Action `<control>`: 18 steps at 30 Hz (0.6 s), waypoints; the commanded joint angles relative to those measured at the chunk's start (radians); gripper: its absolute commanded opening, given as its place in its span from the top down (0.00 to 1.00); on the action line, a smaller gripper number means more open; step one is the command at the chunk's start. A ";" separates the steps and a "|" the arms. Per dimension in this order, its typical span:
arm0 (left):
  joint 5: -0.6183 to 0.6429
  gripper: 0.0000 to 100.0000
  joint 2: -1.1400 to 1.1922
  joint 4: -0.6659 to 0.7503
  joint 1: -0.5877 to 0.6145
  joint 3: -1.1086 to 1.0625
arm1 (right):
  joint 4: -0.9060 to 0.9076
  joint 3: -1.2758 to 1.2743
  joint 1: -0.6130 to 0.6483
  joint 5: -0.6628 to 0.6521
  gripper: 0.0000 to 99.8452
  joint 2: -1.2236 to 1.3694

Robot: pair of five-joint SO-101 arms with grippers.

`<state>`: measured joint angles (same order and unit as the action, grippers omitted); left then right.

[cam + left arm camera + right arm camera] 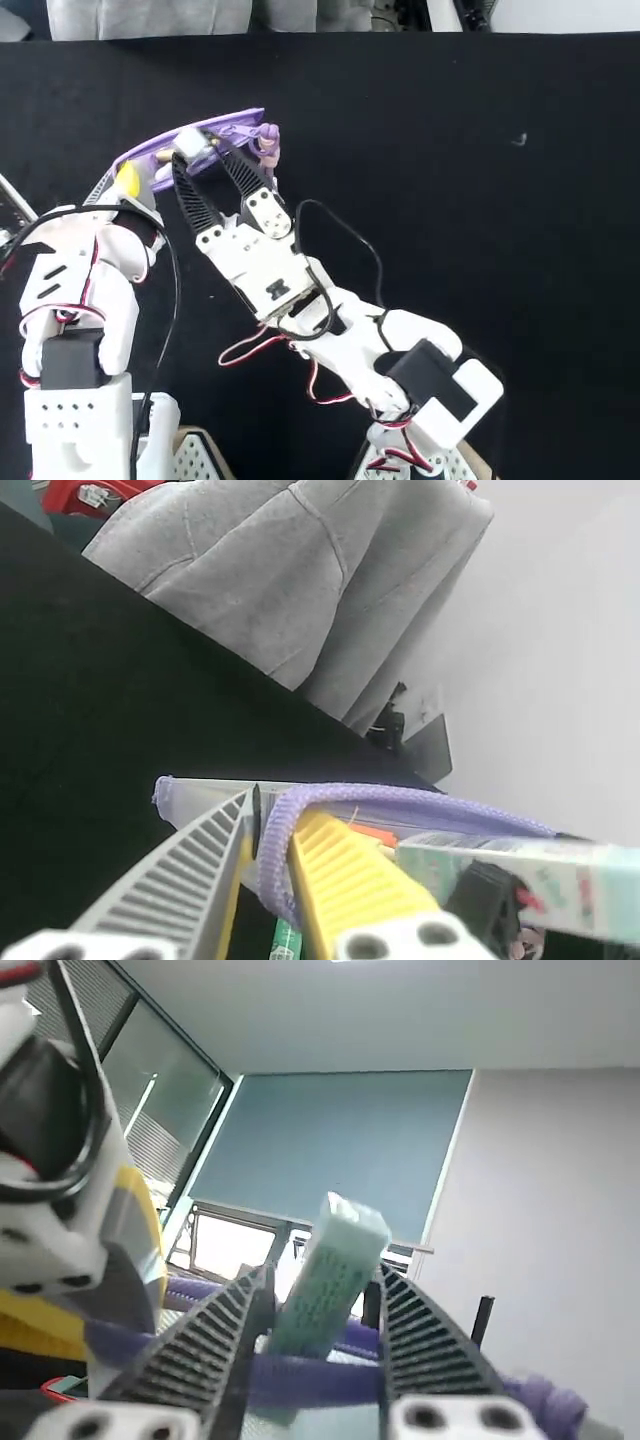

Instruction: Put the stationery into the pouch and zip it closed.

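Note:
A purple pouch (225, 125) is held up off the black table at the far left, mouth open. My left gripper (130, 185), with one grey and one yellow finger, is shut on the pouch's woven rim (400, 805). My right gripper (205, 165) has its black fingers spread at the mouth of the pouch. A pale green stationery box (193, 145) stands between those fingers (240, 1320), with a gap on each side. The box (520, 865) stands upright in the pouch opening. A green pen (285, 942) shows inside the pouch.
The black table (480, 150) stretches open to the right and far side of the arms. Grey fabric (150, 15) lies beyond the table's back edge. Both arm bases stand at the near edge.

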<state>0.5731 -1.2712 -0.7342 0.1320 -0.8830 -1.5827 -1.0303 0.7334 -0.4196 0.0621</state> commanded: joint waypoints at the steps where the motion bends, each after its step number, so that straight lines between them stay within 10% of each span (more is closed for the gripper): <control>1: 0.008 0.97 -0.026 0.015 -0.016 0.050 | 0.009 0.005 -0.008 -0.061 0.88 -0.002; 9: -0.063 0.97 -0.026 0.015 -0.010 0.044 | 0.009 0.021 -0.017 -0.061 0.89 -0.007; 18: -0.061 0.97 -0.026 0.150 0.272 -0.024 | 0.259 0.027 -0.109 -0.055 0.89 -0.186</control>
<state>0.5178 -1.2712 -0.6989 0.2946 -0.8938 -1.4952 -1.0303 0.6813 -0.4703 0.0084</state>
